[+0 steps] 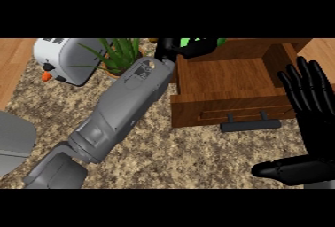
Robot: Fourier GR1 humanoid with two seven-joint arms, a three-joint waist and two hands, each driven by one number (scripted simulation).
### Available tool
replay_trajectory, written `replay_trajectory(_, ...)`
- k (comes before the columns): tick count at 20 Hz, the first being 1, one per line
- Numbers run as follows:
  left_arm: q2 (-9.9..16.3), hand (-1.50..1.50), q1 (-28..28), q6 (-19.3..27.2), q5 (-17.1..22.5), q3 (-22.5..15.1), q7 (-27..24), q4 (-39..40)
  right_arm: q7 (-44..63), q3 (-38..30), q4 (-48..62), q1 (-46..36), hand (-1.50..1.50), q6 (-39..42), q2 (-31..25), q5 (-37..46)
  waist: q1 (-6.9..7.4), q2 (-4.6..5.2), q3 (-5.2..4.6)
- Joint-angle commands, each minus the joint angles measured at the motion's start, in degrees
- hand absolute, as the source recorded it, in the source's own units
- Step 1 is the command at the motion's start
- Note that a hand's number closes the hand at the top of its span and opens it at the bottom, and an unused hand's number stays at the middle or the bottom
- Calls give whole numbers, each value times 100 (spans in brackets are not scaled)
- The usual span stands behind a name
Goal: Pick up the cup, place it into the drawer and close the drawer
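Note:
A green cup (192,41) shows only partly at the top of the head view, held over the back left corner of the open wooden drawer (222,82). My left hand (171,48) is shut on the cup, and its black fingers hide most of it. The left forearm stretches diagonally up from the lower left. The drawer's inside looks bare, and its dark handle (252,124) faces me. My right hand (314,104) rests open at the right edge, fingers up, beside the drawer's front right corner.
A white and grey toaster (65,60) stands at the back left with a small orange piece (46,76) at its side. A potted plant (121,55) sits between the toaster and the drawer. A grey rounded object (13,142) lies at the left edge of the speckled counter (189,155).

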Motion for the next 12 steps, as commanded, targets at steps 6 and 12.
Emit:
replay_trajectory(6, 2, 150, -237, 280, 208, -877, 84, 530, 227, 23, -124, -245, -150, 14, -42, -150, -169, 36, 2)
replay_trajectory(12, 2, -150, -216, 434, 523, -1152, 182, 449, 45, 96, 27, -265, -150, 117, 45, -254, -198, 59, 4)
